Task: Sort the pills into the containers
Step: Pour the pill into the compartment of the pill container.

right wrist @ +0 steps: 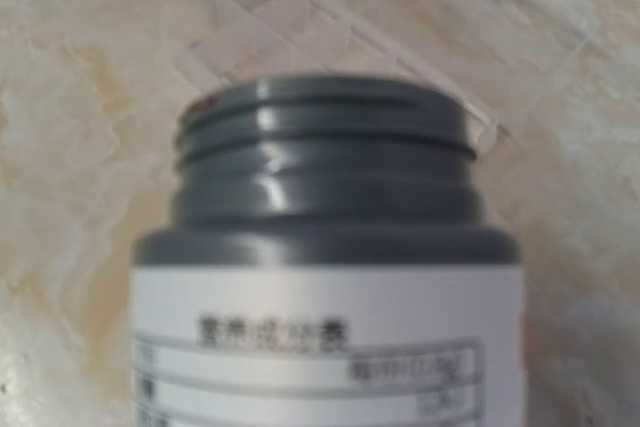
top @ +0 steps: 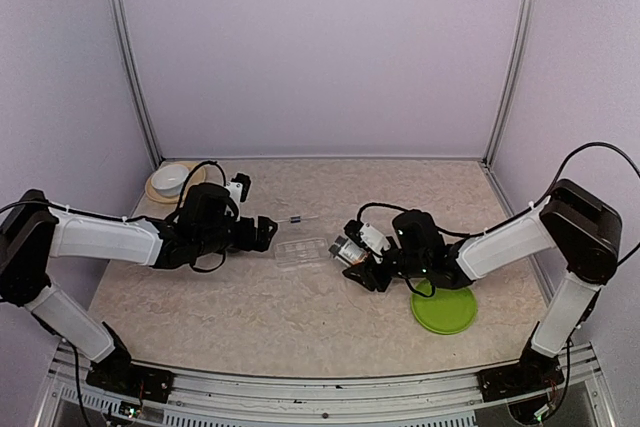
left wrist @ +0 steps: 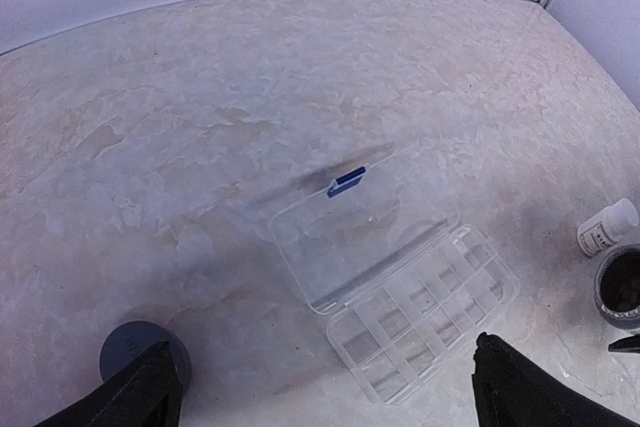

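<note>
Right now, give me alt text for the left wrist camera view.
A clear compartment box lies open on a marbled table, lid folded flat. The left hand, open, frames the bottom edge; a grey cap sits bottom left, a small white bottle at right.

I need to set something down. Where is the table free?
Free: far strip between the clear box and back wall, right of the bowl; near strip left of the green disc. Crowded: around the box, between left gripper and right gripper holding the grey bottle.

Lab robot cell: plain lilac walls, aluminium posts at 11 and 1 o'clock, marble-look tabletop, mounting rail at 6.
</note>
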`<state>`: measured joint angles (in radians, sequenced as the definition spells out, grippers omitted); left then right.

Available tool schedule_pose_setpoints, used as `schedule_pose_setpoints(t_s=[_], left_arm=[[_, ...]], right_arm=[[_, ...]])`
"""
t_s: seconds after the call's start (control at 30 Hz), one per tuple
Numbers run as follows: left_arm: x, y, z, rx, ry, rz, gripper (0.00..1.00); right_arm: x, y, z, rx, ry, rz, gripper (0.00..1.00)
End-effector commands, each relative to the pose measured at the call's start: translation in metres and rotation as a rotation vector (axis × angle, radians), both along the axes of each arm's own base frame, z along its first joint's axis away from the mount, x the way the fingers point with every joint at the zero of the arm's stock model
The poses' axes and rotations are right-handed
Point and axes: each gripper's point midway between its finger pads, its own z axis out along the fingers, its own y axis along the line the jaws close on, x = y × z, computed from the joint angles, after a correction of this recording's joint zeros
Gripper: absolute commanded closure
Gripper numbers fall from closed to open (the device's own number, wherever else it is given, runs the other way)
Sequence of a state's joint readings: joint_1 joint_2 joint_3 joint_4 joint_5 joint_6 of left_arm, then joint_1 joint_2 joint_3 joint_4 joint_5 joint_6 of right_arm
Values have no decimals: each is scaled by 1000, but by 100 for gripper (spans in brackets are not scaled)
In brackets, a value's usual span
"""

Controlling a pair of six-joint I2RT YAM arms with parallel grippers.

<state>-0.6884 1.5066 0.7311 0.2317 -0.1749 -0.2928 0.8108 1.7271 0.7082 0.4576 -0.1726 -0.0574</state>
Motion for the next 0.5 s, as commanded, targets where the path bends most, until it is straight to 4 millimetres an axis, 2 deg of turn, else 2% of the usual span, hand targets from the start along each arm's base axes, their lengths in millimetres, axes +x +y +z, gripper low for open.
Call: schedule_pose_setpoints(t_s=[0.0,0.1,0.47], left_arm=[[-3,-10,9,-74,-40,-29,1],[-3,-11,3,-77,-30,-34,1],[-5,-4,7,-76,-52,-14,1]], right_arm=[[8,3,1,-8,-11,8,100],[12,3,-2,-35,-3,-3,100],[13,8,-12,-77,65,18,100]])
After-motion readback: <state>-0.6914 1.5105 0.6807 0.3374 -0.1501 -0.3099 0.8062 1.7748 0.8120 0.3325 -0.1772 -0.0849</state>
